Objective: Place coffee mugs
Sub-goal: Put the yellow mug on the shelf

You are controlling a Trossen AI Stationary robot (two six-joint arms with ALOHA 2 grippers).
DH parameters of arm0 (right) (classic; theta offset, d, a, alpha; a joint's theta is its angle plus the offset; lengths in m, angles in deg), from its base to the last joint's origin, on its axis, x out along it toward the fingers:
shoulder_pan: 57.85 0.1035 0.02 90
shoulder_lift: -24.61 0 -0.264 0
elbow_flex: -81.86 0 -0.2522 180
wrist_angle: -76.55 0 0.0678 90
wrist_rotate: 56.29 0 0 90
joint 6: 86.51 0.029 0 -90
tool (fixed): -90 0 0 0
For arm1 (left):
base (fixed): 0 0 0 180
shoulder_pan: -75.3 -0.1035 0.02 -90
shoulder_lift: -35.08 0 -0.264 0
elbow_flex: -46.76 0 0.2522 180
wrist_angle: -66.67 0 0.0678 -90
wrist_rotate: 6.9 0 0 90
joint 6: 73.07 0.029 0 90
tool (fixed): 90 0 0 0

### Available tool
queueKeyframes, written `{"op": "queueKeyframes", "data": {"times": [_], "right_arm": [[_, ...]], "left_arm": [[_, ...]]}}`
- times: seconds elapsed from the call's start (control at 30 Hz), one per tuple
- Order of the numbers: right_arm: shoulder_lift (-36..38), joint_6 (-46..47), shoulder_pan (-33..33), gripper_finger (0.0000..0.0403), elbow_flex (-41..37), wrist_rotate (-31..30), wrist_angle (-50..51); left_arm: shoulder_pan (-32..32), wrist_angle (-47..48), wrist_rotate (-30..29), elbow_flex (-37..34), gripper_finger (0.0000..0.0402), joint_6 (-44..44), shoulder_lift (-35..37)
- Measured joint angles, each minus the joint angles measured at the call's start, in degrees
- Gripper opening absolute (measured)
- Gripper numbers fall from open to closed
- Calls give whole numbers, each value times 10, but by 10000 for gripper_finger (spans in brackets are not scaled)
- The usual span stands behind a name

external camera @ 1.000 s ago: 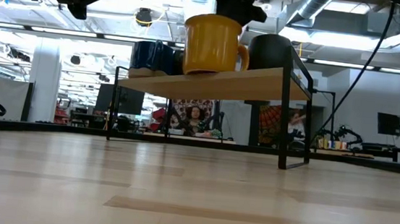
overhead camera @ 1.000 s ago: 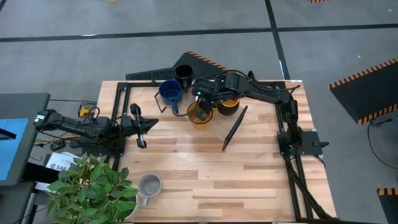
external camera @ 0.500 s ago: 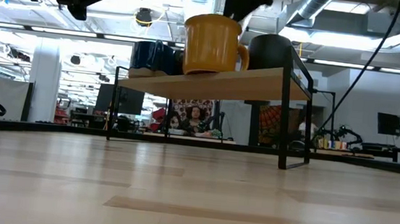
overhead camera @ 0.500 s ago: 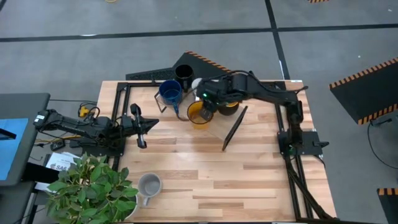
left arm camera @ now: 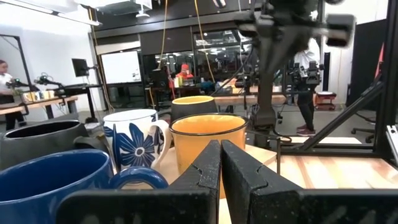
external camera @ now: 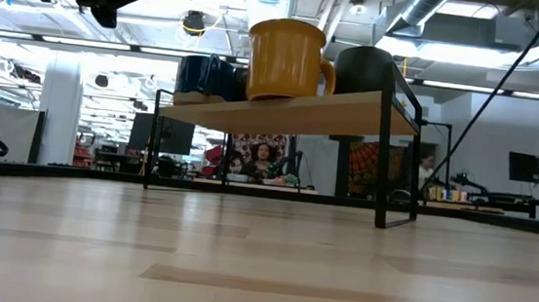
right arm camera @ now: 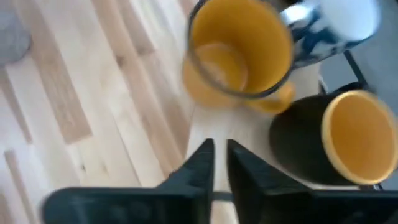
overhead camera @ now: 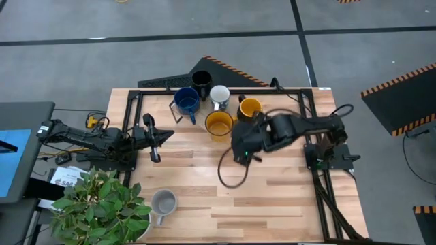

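Five coffee mugs on the shelf, one apart on the desk

At the near edge of the desk [overhead camera: 272,197], a light grey mug [overhead camera: 163,202] stands alone just beside a potted plant [overhead camera: 102,209], well apart from the others. Farther in, the left gripper [left arm camera: 220,149] is held raised at the desk's left side, its fingers pressed together on nothing. The right gripper [right arm camera: 219,149] hangs over mid-desk near the shelf, its fingers drawn almost together and holding nothing. Beyond them, on the raised wooden shelf [external camera: 351,112], stands a yellow-orange mug [overhead camera: 219,124]. Behind it are a dark mug with a yellow-orange inside [overhead camera: 250,109], a white mug with blue flowers [overhead camera: 219,95] and a dark blue mug [overhead camera: 186,101]. A black mug [overhead camera: 201,80] stands farthest back.
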Motion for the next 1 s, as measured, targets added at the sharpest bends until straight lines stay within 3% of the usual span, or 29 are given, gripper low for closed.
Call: {"op": "queueKeyframes", "data": {"times": [0.13, 0.33, 0.53, 0.7, 1.0], "right_arm": [[2, 27, 18, 17, -74, 0, 2], [72, 84, 13, 22, -187, 34, -16], [118, 52, 21, 17, -281, 105, -189], [103, 32, 25, 19, -298, 104, -250], [65, 30, -6, 19, -298, 45, -296]], "left_arm": [[0, 1, 0, 0, 0, -9, 0], [0, -1, 0, 0, 0, -10, 0], [0, -1, 0, 0, 0, -10, 0], [0, -1, 1, 0, 0, -10, 0], [0, 2, 2, 0, 0, -10, 0]]}}
